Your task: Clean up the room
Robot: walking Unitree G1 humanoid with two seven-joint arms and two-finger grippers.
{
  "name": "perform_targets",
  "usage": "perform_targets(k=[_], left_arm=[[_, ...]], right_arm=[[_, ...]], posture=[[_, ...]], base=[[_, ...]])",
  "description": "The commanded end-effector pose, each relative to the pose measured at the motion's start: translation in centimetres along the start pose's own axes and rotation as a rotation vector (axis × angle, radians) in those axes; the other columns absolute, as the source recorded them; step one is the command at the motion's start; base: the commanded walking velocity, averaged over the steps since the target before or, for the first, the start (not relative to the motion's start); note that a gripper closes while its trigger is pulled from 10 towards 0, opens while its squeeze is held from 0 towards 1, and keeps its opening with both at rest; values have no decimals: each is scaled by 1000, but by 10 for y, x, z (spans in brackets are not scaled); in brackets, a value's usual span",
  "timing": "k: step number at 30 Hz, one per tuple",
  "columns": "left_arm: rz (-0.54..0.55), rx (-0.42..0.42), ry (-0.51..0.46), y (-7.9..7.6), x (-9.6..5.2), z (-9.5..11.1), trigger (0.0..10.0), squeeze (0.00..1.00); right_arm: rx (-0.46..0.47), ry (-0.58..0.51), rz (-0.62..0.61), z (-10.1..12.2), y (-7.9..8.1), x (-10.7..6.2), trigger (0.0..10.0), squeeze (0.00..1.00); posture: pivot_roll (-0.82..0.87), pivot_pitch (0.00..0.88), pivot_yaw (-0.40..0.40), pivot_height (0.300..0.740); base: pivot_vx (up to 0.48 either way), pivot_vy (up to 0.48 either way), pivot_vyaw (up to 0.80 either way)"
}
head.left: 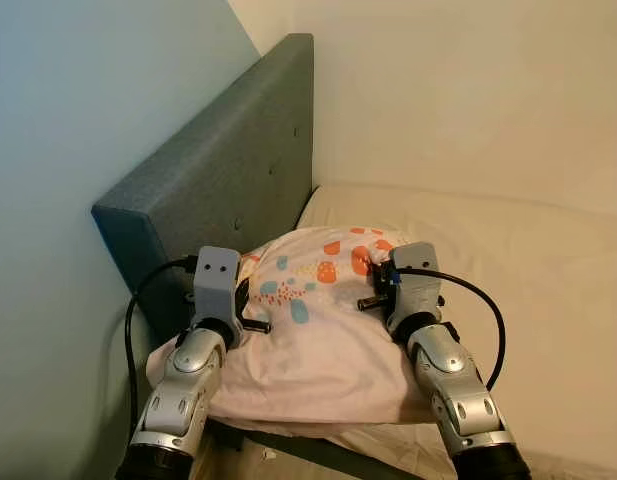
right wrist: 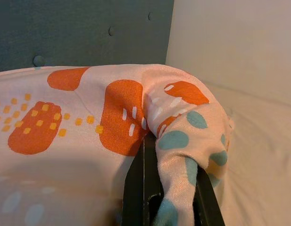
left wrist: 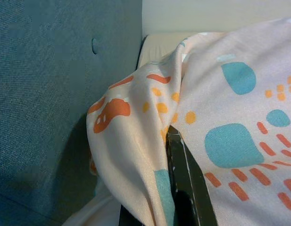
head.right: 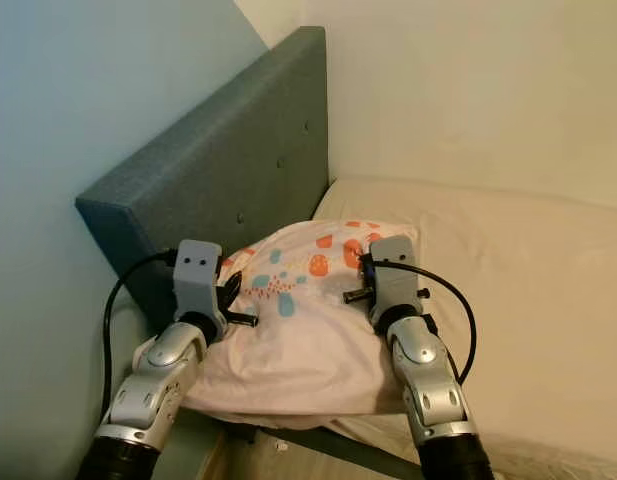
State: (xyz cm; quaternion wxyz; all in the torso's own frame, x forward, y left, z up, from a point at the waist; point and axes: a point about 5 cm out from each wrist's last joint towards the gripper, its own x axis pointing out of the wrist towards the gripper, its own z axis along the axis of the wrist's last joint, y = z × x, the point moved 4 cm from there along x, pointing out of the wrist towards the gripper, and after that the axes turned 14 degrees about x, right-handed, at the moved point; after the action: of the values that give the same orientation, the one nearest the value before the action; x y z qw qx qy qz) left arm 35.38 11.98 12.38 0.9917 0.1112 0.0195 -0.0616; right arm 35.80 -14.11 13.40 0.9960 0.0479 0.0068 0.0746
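i have a pink pillow (head.left: 318, 320) with orange and teal patches in front of me, held up at the head of the bed, its far edge right up against the grey-green headboard (head.left: 228, 170). the pillow is held up over the cream mattress (head.left: 528, 270), at the corner where the headboard meets the pale wall (head.left: 468, 90). part of its near edge hangs over the side of the bed.

my left gripper (left wrist: 176, 155) is at the pillow's left side, close to the headboard. in the left wrist view one black finger (left wrist: 185, 179) lies in a fold of the cloth, with the fabric draped over it; i cannot see the other finger, so i cannot tell whether this grip is closed.

my right gripper (right wrist: 166, 188) is on the pillow's right corner, on the side away from the headboard. in the right wrist view its two black fingers (right wrist: 138, 188) stand on either side of a bunched ridge of the pillow's cloth, pinching it between them.

a black cable (head.left: 488, 310) loops from my right wrist, and another runs by my left arm.
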Motion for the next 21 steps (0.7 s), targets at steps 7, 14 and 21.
perform_targets(k=[7, 14, 21], left_arm=[[54, 24, -34, 14, -1, 6, 10000, 0], [46, 29, -46, 12, 0, 9, 10000, 0], [42, 31, -49, 10, 0, 9, 10000, 0]], right_arm=[[2, -84, -64, 17, -14, -2, 10000, 0], [9, -87, -63, 17, -14, -2, 10000, 0], [12, -88, -65, 17, -15, -2, 10000, 0]], posture=[[-131, 62, 44, 642], [-133, 59, 44, 612], [-134, 57, 45, 582]], base=[[0, 0, 0], [0, 0, 0], [0, 0, 0]])
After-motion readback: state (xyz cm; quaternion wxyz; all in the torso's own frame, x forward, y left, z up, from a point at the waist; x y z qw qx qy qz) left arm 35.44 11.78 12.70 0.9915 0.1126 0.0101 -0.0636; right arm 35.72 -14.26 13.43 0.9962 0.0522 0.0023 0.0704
